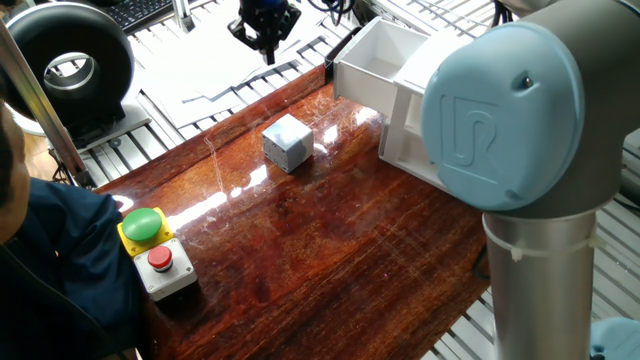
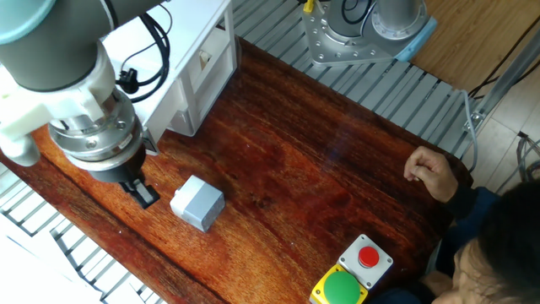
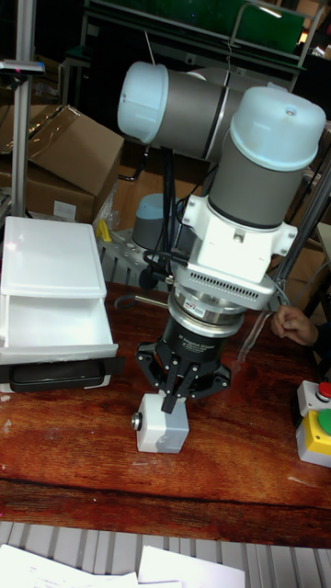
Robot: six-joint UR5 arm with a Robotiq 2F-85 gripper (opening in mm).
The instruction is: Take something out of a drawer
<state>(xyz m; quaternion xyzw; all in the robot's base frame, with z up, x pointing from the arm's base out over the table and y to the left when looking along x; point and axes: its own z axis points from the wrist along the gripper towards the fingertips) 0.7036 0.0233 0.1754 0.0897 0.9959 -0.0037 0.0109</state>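
The something is a pale grey cube [image 1: 287,142] resting on the dark wooden table [image 1: 330,250], clear of the drawer [image 1: 385,52]. That drawer is the upper white tray, pulled out of the white cabinet [image 1: 415,140], and what I can see of its inside is bare. My gripper [image 1: 267,52] hovers over the table's far edge, apart from the cube, with its fingers closed to a point and nothing held. From the other side the gripper [image 2: 145,196] hangs just left of the cube [image 2: 197,203]. In the tall view the cube [image 3: 164,427] sits behind the gripper [image 3: 171,401].
A grey box with green and red buttons [image 1: 155,250] stands at the table's near left corner. A person's hand [image 2: 430,173] rests on the table edge. A black round device [image 1: 70,65] and papers lie beyond the table. The arm's big joint [image 1: 500,110] blocks the right side.
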